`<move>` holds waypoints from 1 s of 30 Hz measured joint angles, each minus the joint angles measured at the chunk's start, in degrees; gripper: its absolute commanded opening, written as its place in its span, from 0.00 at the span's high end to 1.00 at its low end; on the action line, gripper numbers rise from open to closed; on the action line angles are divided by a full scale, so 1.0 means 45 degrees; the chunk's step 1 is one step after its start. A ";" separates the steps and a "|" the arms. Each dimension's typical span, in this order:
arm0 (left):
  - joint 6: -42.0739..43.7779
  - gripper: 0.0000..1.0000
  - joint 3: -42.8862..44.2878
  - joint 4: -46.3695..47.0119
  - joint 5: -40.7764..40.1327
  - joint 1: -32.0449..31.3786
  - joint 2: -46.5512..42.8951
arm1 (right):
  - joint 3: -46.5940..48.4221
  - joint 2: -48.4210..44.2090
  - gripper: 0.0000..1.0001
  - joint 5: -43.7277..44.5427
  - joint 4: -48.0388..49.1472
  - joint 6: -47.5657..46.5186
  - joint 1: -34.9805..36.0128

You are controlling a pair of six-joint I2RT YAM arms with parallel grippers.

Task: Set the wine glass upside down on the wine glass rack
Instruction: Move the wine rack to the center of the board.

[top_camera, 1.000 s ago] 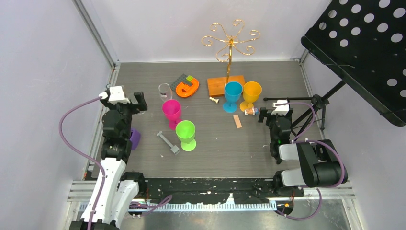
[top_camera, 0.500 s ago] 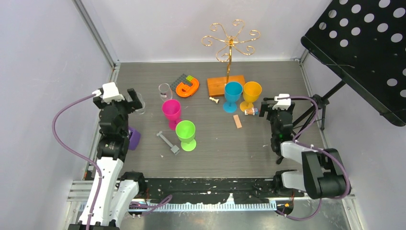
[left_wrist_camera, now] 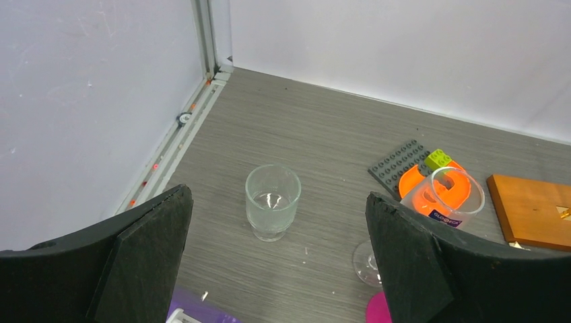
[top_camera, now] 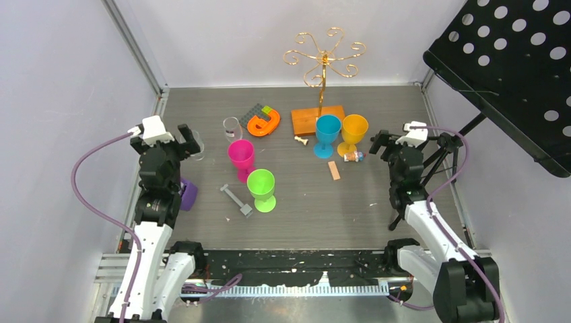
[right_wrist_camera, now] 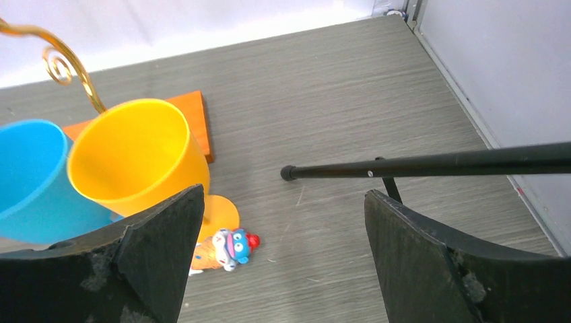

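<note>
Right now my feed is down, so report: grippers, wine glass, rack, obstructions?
Left gripper open, empty. Right gripper open, empty. Clear wine glass upright on table, rack bare. Blue goblet and yellow goblet crowd rack base.

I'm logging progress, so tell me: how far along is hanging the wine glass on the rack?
Nothing looks done: the gold rack holds no glass. Nothing is in hand: the left gripper and right gripper are open and empty. The clear wine glass stands upright on the table. Left to do: grasp it, invert it and hang it.
</note>
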 measured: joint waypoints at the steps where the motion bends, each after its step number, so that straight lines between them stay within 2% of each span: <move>1: 0.0000 0.01 0.0000 -0.0024 -0.0029 -0.0010 -0.0010 | 0.0287 -0.0180 0.05 0.0029 -0.0568 0.0248 0.0000; 8: -0.0063 0.03 0.0515 -0.0588 0.0019 -0.0083 -0.0039 | 0.3492 -0.0364 0.05 0.0044 -0.5047 0.1875 0.0000; 13: -0.0121 0.05 0.1103 -0.0928 0.0685 -0.0083 0.0078 | 0.5129 -0.0330 0.05 -0.0665 -0.6951 0.2560 0.0000; 17: -0.0253 0.06 0.1394 -0.1297 0.1214 -0.0083 0.0102 | 0.5319 -0.0646 0.05 -0.1331 -0.7485 0.3177 0.0000; 23: -0.0763 0.12 0.2157 -0.1943 0.2458 -0.0083 0.0515 | 0.5382 -0.0991 0.04 -0.2016 -0.7451 0.4658 0.0000; 30: -0.1991 0.12 0.3181 -0.2375 0.4250 -0.0092 0.1287 | 0.5425 -0.0442 0.01 -0.2948 -0.6071 0.7509 0.0000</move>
